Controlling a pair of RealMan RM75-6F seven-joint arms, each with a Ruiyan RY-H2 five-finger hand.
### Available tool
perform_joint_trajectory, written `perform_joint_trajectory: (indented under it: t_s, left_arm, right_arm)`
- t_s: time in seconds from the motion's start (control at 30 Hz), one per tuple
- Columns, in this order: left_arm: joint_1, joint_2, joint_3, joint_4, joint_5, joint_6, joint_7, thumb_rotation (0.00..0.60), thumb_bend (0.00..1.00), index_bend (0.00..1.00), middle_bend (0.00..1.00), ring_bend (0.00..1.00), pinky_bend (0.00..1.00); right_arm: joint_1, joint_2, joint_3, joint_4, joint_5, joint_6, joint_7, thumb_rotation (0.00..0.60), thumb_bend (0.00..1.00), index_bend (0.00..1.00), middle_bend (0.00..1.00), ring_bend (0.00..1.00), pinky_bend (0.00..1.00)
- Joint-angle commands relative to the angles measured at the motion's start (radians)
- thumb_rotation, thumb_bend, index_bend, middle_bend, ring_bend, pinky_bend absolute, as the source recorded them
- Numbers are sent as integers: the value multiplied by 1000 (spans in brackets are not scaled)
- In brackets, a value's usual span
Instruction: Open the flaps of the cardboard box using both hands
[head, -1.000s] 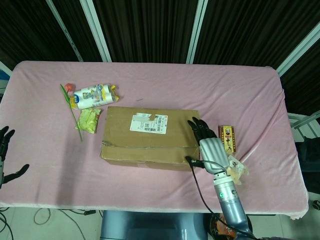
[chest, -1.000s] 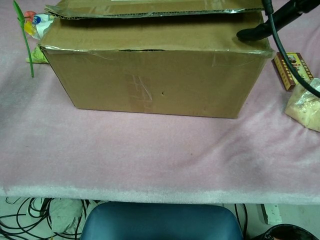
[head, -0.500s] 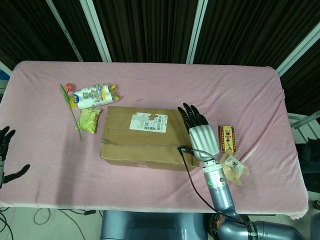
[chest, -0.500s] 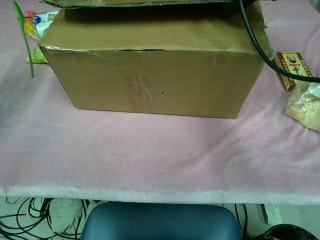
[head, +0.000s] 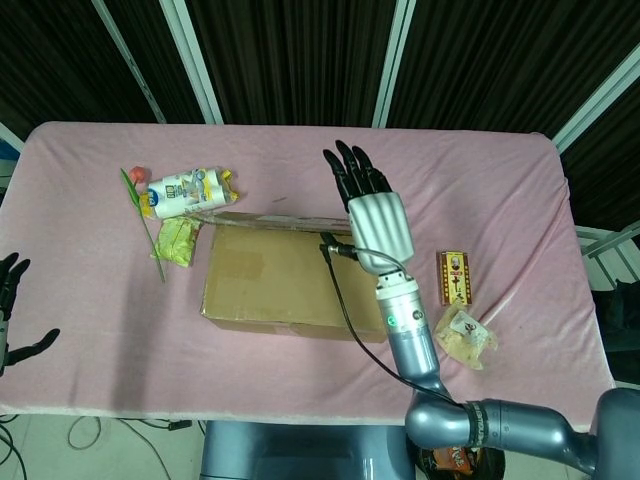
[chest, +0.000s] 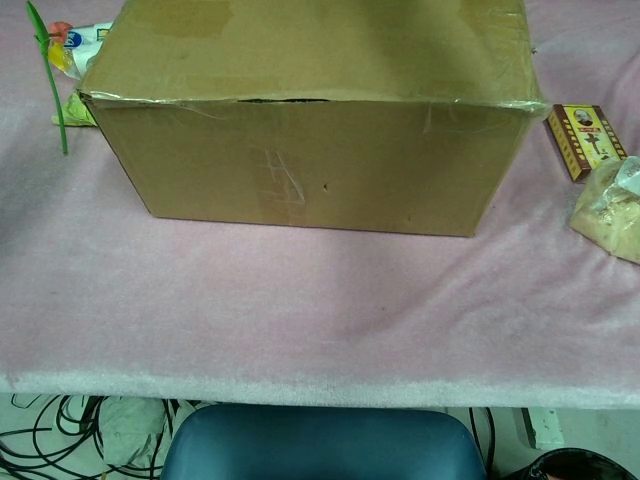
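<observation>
Sat mid-table (head: 300, 180): box (head: 280, 285). Lay left of it, beside one another: flower (head: 140, 215), pouch (head: 188, 192), packet (head: 178, 242). Lay right of it: small carton (head: 455, 278), with a bag (head: 466, 338) just in front. Hung above the box's rear right: right hand (head: 370, 215). Hovered off the table's front-left edge: left hand (head: 12, 315).

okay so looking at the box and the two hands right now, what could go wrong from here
1. The right hand is raised with fingers spread at the far flap, which stands on edge with nothing gripping it; it could drop shut.
2. The left hand sits at the table's left edge, away from the cardboard box, so nothing steadies it against sliding.
3. The snack bag lies just left of the box; the flap could knock it.
</observation>
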Motion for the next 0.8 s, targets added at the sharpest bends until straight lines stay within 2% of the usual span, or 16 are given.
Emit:
perform_joint_trajectory:
  t_s: [0.03,0.33,0.53,0.67,0.8]
  left_arm:
    - [0,2,2,-3,-1,-5,-1,600,118,0,0,0,18]
    - [1,4,5,-6,2,-6,2,600,118,0,0,0,18]
    - [2,3,5,-4,6,-3,7,600,118,0,0,0,18]
    - [0,4,6,-5,5,-9,11,600,118,0,0,0,18]
    - [-3,8,14,-7,20,-15,16,600,118,0,0,0,18]
  right_arm:
    - [82,-27,61,88,78,-23,-33,600,234,0,0,0,232]
    - [257,-100,149,355,229,-53,-30,600,233,0,0,0,232]
    - [308,-117,157,518,267,-50,2,600,234,0,0,0,232]
    - [283,-97,144,519,287,-45,21,600,234,0,0,0,232]
    - [192,-30,85,415,269,-27,37,600,233,0,0,0,232]
